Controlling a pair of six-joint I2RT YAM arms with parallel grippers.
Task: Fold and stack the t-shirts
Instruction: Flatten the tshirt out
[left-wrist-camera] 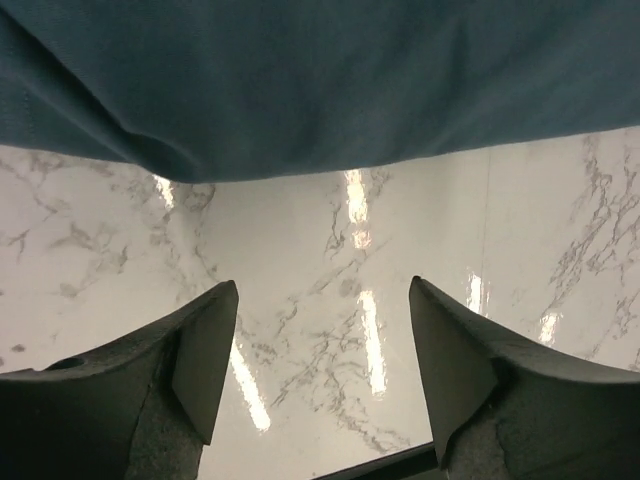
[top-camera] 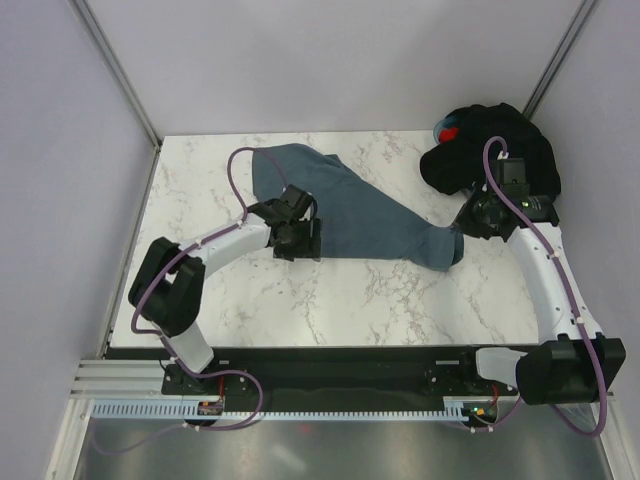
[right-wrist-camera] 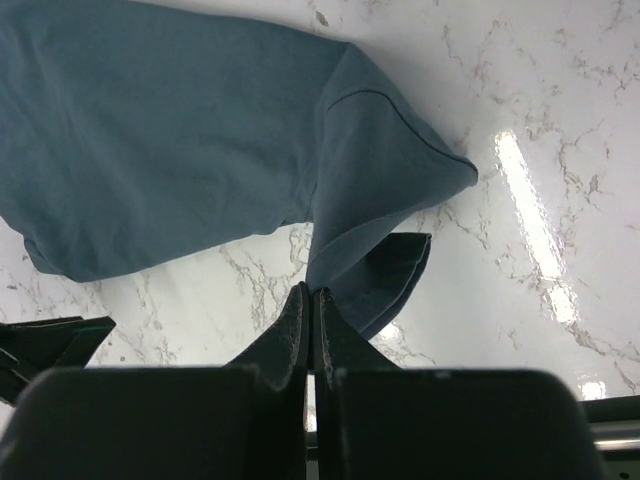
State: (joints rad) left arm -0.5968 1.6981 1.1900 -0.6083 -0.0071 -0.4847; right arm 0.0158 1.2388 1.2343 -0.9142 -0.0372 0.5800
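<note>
Currently the blue-grey shirt (top-camera: 350, 215) lies slantwise on the marble table (top-camera: 300, 300), broad at its far left and drawn to a narrow, bunched tail at its near right. The right claw (right-wrist-camera: 312, 298) sits at that tail with its fingers pressed together on a thin fold of the cloth. The hold looks slight, so a quick pull could let the fold slide out. A firm pull could instead haul the whole shirt along, because nothing pins its other side.

The left claw (left-wrist-camera: 322, 288) hangs just short of the shirt's near hem, spread wide and empty, with only bare marble between its fingers. Closing there would likely catch nothing, or only a single layer. It probably needs to reach further under the hem first.

Beyond the shirt's right end, near but apart from it, the black shirts (top-camera: 495, 140) sit in a heap. Dragging the tail that way risks tangling the two.
</note>
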